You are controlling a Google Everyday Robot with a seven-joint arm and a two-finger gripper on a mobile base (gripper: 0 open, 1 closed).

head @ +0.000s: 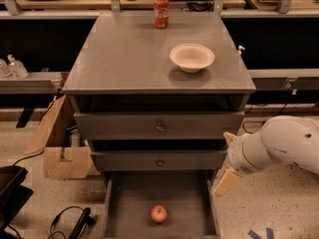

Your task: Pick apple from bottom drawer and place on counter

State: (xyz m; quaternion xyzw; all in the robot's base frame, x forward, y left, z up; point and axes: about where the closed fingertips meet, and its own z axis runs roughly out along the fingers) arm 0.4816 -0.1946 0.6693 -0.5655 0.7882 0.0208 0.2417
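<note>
The apple (pixel 159 213), small, red with a yellowish patch, lies on the grey floor of the open bottom drawer (pixel 133 198), near its front middle. The counter (pixel 124 59) is the flat grey top of the drawer cabinet above it. My gripper (pixel 227 178) is on the white arm coming in from the right, with a cream-coloured finger pointing down over the drawer's right wall. It is to the right of the apple and above it, not touching it.
A white bowl (pixel 192 57) and a red soda can (pixel 161 11) stand on the counter. Two shut drawer fronts with small knobs (pixel 159 127) sit above the open drawer. A cardboard box (pixel 57 143) and black cables (pixel 70 223) lie on the floor at left.
</note>
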